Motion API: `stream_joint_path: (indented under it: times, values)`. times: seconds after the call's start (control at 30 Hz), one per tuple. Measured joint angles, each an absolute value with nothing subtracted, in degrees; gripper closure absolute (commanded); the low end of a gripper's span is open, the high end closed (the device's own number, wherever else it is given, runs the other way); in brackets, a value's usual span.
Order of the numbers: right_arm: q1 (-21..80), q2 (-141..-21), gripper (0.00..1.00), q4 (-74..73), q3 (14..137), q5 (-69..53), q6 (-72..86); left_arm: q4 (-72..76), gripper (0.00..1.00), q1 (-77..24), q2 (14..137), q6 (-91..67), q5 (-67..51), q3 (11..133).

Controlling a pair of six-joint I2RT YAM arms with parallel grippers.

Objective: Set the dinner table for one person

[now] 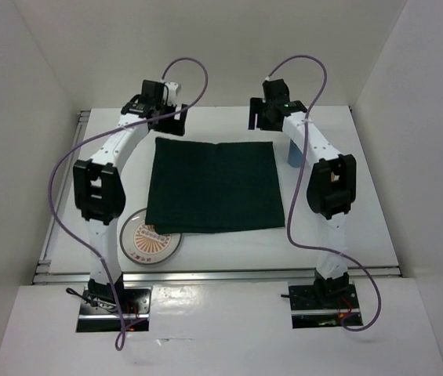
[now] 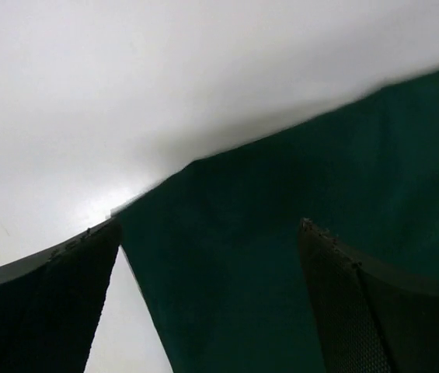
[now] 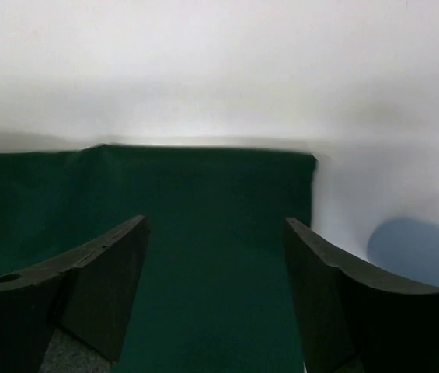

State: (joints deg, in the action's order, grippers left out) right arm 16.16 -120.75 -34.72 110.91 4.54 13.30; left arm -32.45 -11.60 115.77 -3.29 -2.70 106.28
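Cloth (image 1: pixel 215 186), far corners beneath left gripper (image 2: pixel 210 227) and right gripper (image 3: pixel 215 221), both wide open, empty: corners probably best pinched evenly, keeping it flat.

Flat white rectangular desk (image 1: pixel 378 219) is plain, with silver aluminium rails at the edges. Dark green square fabric cloth (image 1: pixel 215 186) is one solid colour. Round ceramic plate (image 1: pixel 149 244) is cream with an orange-brown ring and an orange motif in the middle; the detail is too small to read. Pale blue cylindrical object (image 1: pixel 292 154) is plain. Left arm (image 1: pixel 119 145) and right arm (image 1: pixel 307 133) are white with black joint housings and purple cables (image 1: pixel 51 188). Left fingers (image 2: pixel 48 303) and right fingers (image 3: pixel 87 287) are black, with a finely dotted texture on the left ones.
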Motion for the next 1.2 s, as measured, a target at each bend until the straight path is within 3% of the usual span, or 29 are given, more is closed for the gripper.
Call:
stream_joint_path:
  times: [0.1, 0.2, 0.4, 0.6, 0.77, 1.0, 1.1, 1.2]
  values:
    - [16.08, -124.86, 0.22, -37.06, 119.02, 4.62, 12.91, -33.12, 0.00, -10.92, 124.57, -3.20, -0.89, 118.24]
    - [16.14, -122.54, 0.22, -37.93, 118.06, 2.63, 12.32, -35.24, 0.00, -10.15, 124.07, -2.74, 0.16, 115.31]
    - [17.54, -101.97, 0.22, -36.71, 88.53, -0.45, 13.19, -37.91, 0.02, -9.58, 108.49, -0.40, -3.25, 92.18]
    - [19.35, -84.64, 0.23, -35.42, 63.70, -2.35, 18.57, -38.37, 0.02, -9.76, 91.42, 3.62, -5.08, 77.49]
    - [17.93, -81.47, 0.23, -33.12, 53.04, -3.92, 22.31, -40.42, 0.06, -9.78, 86.46, 5.52, -6.24, 69.91]
    - [14.92, -81.47, 0.23, -28.27, 45.58, -6.07, 25.30, -40.86, 0.05, -10.17, 80.07, 8.91, -2.50, 56.99]
    - [13.21, -81.52, 0.23, -25.78, 43.31, -6.87, 26.15, -40.32, 0.12, -9.15, 76.49, 10.52, 1.85, 52.73]
    - [11.66, -82.13, 0.23, -22.04, 41.34, -9.02, 26.50, -39.22, 0.27, -6.52, 75.48, 11.77, 4.38, 50.11]
